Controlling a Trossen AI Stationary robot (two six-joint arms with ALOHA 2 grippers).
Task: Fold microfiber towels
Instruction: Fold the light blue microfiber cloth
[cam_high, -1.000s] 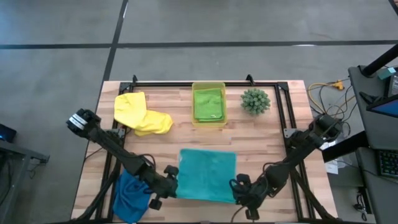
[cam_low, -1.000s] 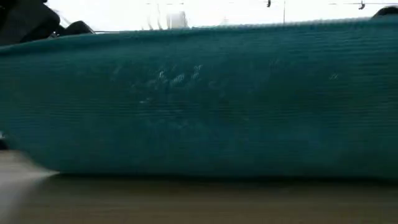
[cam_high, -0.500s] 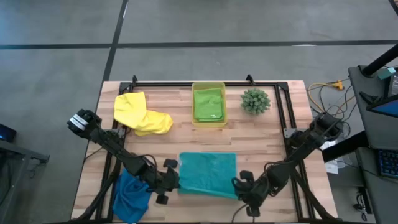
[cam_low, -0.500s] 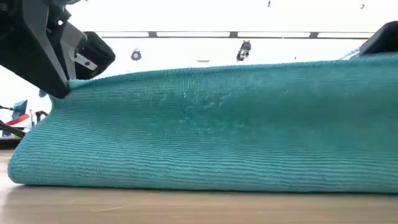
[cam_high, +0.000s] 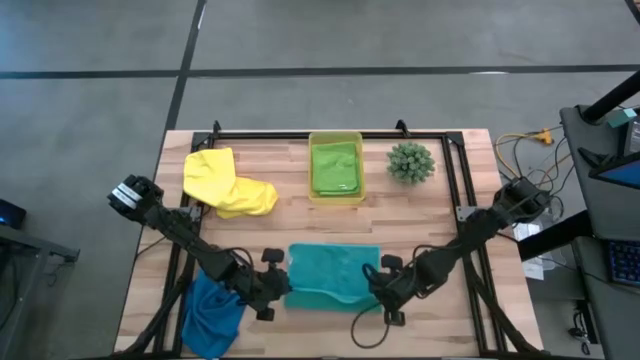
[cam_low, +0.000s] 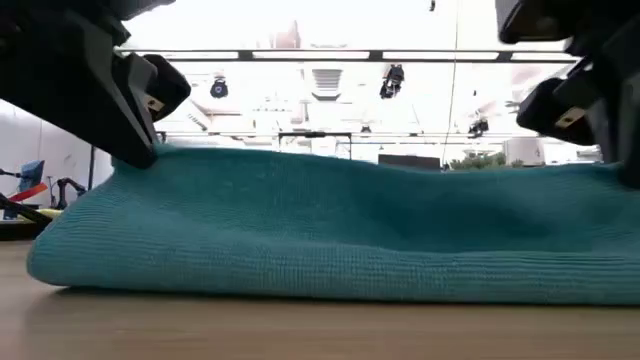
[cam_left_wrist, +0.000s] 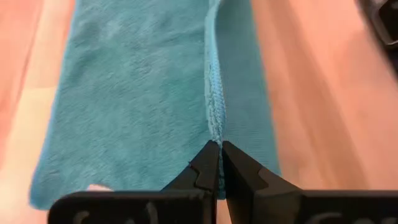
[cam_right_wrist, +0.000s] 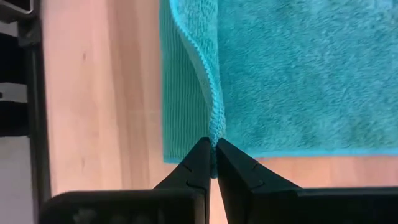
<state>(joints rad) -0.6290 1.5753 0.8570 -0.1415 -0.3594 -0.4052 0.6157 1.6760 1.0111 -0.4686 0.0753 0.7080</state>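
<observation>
The teal towel (cam_high: 335, 272) lies at the table's near middle, its far part flat on the wood and its near edge raised; the low view shows it sagging in the middle (cam_low: 330, 225). My left gripper (cam_high: 284, 287) is shut on its near-left corner, and my right gripper (cam_high: 377, 287) is shut on its near-right corner. A blue towel (cam_high: 210, 315) lies bunched at the near left, draped over the table's edge. Crumpled at the far left is a yellow towel (cam_high: 228, 185). A lime green towel (cam_high: 335, 167) lies inside the bin (cam_high: 335, 137). My left gripper (cam_left_wrist: 219, 144) pinches the towel's hemmed edge (cam_left_wrist: 214, 127) at its near-left corner between the two fingers, slanting down from the table's left. The corner is lifted; the cloth runs slack to the table. My right gripper (cam_right_wrist: 211, 142) pinches the hemmed edge (cam_right_wrist: 216, 127) at the near-right corner between its two fingers, coming steeply from above and from the right. That corner is raised, and the ribbed underside (cam_right_wrist: 180, 93) shows beside it.
A small spiky green plant (cam_high: 411, 161) stands at the far right next to the bin. A black frame (cam_high: 455, 170) runs along the table's far and side edges. Bare wood (cam_high: 430, 225) lies between the teal towel and the plant.
Both grippers have gone toward the table's far edge with the teal towel's near edge, the right one farther and inward. The near part of the towel has come up and over, the far edge has stayed put, and the span between the grippers has sagged lower.
</observation>
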